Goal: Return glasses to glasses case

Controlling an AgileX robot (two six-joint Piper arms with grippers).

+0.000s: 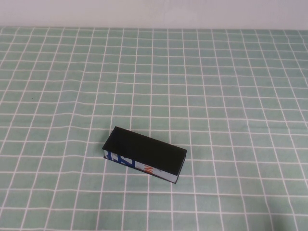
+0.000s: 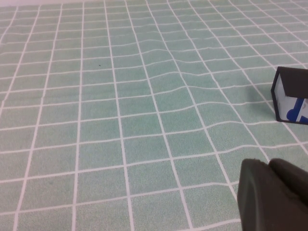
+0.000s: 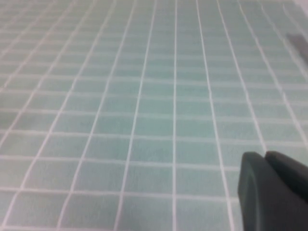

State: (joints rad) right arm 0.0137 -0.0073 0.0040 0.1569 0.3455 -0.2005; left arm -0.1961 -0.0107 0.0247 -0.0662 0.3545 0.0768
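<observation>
The green cloth with a white grid (image 1: 231,72) covers the whole table, rippled in places, a pale wall behind. On it, near the front and slightly left of centre, lies the glasses case (image 1: 144,153), a black rectangular box with a white printed front, lid down, long axis slanting from back-left to front-right. No glasses are visible. The left gripper (image 2: 274,195) sits nearer the case; the right gripper (image 3: 274,190) faces bare cloth. Both are closed.
</observation>
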